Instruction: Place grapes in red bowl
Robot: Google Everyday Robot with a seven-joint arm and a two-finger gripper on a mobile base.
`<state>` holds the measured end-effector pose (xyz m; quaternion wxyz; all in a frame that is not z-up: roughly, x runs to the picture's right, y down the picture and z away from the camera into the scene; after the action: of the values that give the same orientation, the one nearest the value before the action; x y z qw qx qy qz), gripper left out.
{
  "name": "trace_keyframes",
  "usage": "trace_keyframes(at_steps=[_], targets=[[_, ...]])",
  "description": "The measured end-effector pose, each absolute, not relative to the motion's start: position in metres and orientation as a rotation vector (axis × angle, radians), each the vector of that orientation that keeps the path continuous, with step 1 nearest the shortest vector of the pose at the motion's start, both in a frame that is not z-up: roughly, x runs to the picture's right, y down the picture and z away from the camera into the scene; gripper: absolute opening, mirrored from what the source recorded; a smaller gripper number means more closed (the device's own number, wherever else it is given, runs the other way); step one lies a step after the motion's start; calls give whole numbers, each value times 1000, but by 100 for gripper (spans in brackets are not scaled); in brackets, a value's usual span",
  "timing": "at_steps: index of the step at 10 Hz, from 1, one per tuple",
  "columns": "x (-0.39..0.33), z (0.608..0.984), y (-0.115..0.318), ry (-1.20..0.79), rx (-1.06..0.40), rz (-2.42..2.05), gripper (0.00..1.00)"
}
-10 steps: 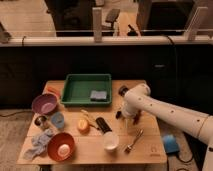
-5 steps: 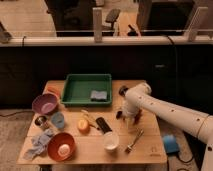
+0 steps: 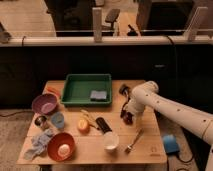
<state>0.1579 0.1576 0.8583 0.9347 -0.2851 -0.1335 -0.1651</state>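
Observation:
The grapes point(image 3: 129, 119) are a small dark red bunch on the right part of the wooden table point(image 3: 90, 150). My gripper point(image 3: 126, 112) hangs from the white arm point(image 3: 165, 107), pointing down right over the grapes and touching or almost touching them. The red bowl point(image 3: 61, 146) stands at the front left of the table, far from the gripper, with a pale round thing inside it.
A mauve bowl point(image 3: 45, 104) stands at the left. A green tray point(image 3: 87, 89) with a blue sponge point(image 3: 98, 95) is at the back. A white cup point(image 3: 111, 141), a fork point(image 3: 134, 141), an orange point(image 3: 83, 125), a black object point(image 3: 103, 124), a small blue cup point(image 3: 57, 120) and a cloth point(image 3: 39, 142) lie between.
The gripper has shifted slightly over the grapes on the right side of the table. Nothing else has moved.

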Motion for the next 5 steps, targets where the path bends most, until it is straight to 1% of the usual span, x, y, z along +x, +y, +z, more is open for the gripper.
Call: trace_keyframes(at_steps=[5], targets=[[177, 852, 144, -267, -570, -366, 80]])
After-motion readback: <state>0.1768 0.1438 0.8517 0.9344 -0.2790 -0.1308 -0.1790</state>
